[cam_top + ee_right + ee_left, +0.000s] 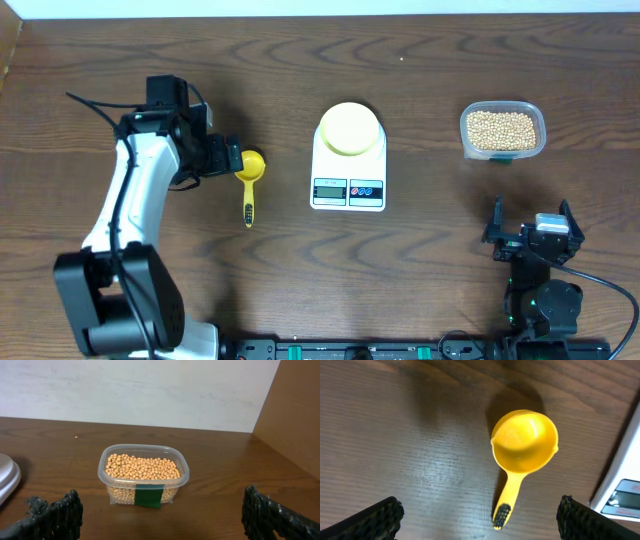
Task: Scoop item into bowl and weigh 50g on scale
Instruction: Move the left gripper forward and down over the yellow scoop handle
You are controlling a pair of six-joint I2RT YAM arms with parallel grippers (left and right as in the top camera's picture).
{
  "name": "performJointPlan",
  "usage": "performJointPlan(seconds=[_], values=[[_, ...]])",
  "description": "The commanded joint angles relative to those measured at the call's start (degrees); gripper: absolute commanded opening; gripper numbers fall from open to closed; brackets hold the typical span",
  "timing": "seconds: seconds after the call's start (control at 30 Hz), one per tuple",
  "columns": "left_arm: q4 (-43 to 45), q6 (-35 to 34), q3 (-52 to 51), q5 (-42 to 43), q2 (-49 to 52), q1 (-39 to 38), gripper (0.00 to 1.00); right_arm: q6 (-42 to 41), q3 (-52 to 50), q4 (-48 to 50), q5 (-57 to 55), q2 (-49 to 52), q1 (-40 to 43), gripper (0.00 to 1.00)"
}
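**Left gripper hanging over scoop, bowl sitting on scale**

The white digital scale (348, 170) is sitting mid-table, its display end facing the robot. The reading is too small to make out. The pale yellow bowl (349, 129) is resting on the scale's platform, at the far end from the display, and its inside is showing plain yellow.

Just left of the scale, the bright yellow scoop (250, 180) is lying flat on the wooden table (120, 60), cup end away from the robot and handle pointing back toward it. The left gripper (232, 158) is hovering over the scoop, on the side away from the scale. Its jaws are standing wide apart. In the left wrist view the handle is lying between the fingertips, well clear of both.

Well to the right of the scale, level with the bowl, the clear plastic tub (466, 130) is holding the beans (502, 129). A green label (149, 496) is showing on the tub's near wall.

The right gripper (532, 222) is waiting right of the scale and nearer the robot than the tub. Its jaws are spread apart, holding nothing and facing the tub.
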State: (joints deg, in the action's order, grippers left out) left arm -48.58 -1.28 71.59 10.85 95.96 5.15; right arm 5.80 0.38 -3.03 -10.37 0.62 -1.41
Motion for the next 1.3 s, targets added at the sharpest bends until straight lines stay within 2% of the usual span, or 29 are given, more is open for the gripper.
performJointPlan(seconds=[0.0,0.93,1.27], values=[[0.92,0.79,1.36,0.55,2.21,0.28,1.00,-0.61,-0.07,-0.17,-0.85,-0.31,-0.17,0.99],[5.86,3.19,1.29,-0.04,3.63,-1.20,1.00,-0.61,-0.07,-0.17,-0.85,-0.31,-0.17,0.99],[7.19,3.15,1.29,-2.60,8.48,-2.12,1.00,-0.61,-0.07,-0.17,-0.83,-0.31,-0.17,0.99]])
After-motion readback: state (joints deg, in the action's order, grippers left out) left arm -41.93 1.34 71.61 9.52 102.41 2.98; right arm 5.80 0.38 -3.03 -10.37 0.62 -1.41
